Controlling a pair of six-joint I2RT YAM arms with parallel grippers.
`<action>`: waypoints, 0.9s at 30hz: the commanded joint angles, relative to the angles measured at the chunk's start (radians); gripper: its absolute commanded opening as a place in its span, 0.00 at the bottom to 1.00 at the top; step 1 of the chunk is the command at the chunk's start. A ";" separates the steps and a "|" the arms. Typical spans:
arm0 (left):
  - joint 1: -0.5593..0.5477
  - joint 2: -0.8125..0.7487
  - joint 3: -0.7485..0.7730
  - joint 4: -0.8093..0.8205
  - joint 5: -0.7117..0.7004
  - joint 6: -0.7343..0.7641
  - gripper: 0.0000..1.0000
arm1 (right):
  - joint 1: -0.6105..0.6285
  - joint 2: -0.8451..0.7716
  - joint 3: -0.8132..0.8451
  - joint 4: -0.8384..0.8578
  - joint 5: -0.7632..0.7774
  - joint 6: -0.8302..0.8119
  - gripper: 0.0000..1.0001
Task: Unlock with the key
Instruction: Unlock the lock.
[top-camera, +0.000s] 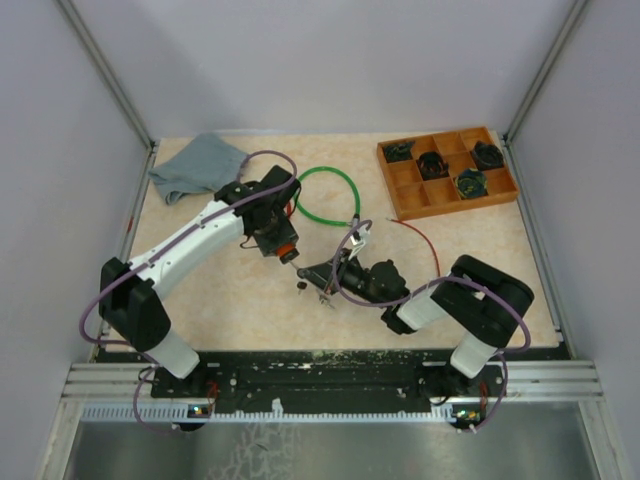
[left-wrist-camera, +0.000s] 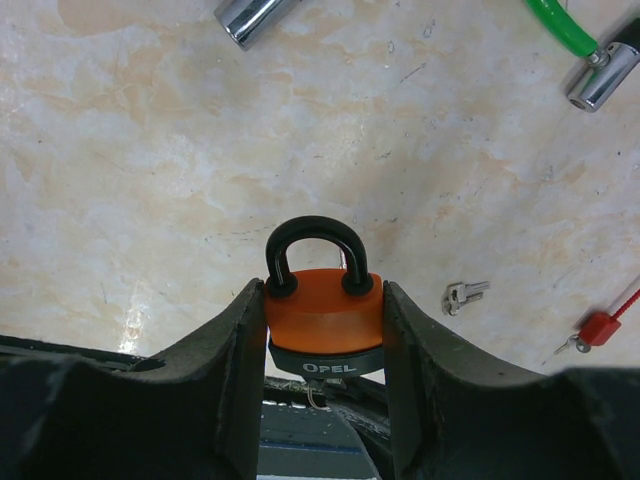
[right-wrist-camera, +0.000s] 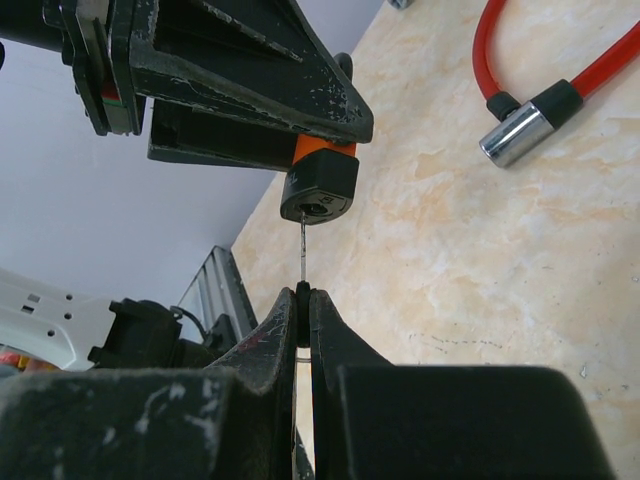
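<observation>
Gently now: your left gripper (left-wrist-camera: 322, 295) clamps the padlock (left-wrist-camera: 322, 318), your right gripper (right-wrist-camera: 302, 296) pinches the key (right-wrist-camera: 302, 250), so push straight toward the keyhole.

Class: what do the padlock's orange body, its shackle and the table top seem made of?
Padlock body: orange, matte, evenly coloured, probably a plastic or rubber cover. Shackle: smooth black coating, likely over metal. Table top: beige marble pattern, slight sheen, perhaps laminate.

Tabletop (top-camera: 480, 270) – beige marbled surface, matte, evenly lit. Enclosure walls (top-camera: 330, 60) – plain pale grey, three sides. Slanted aluminium corner posts (top-camera: 105, 75) at rear. Aluminium rail (top-camera: 100, 381) along near edge.
</observation>
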 joint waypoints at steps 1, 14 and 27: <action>-0.013 -0.036 -0.014 0.027 0.020 -0.011 0.00 | 0.006 -0.009 0.025 0.081 0.035 0.014 0.00; -0.019 -0.077 -0.058 0.037 0.030 -0.001 0.00 | -0.029 -0.005 -0.021 0.123 0.083 0.087 0.00; -0.019 -0.103 -0.067 0.097 0.052 -0.030 0.00 | -0.011 0.049 0.031 0.093 0.020 0.108 0.00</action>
